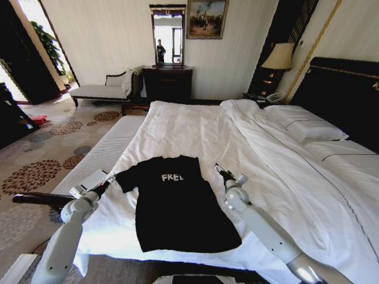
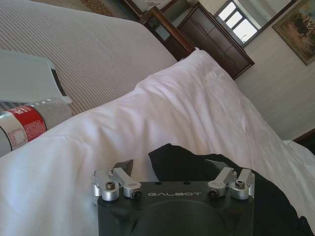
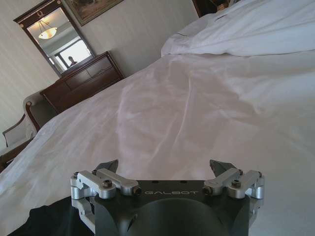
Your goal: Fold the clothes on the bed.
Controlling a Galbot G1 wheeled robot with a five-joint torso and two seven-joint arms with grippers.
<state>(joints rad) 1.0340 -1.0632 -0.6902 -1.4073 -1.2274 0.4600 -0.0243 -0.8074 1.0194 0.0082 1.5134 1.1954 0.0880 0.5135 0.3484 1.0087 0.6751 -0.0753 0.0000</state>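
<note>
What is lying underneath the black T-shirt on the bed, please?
The black T-shirt lies with its right side folded in on the bed's white duvet, which shows all round it. Whatever lies directly beneath the fabric is covered. Both open grippers, left and right, flank it.

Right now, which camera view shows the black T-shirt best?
The head view: the whole black T-shirt lies with its right side folded in on the bed, lettering partly visible, between both open grippers. The left wrist view shows one sleeve; the right wrist view shows a dark corner beside the right gripper.
</note>
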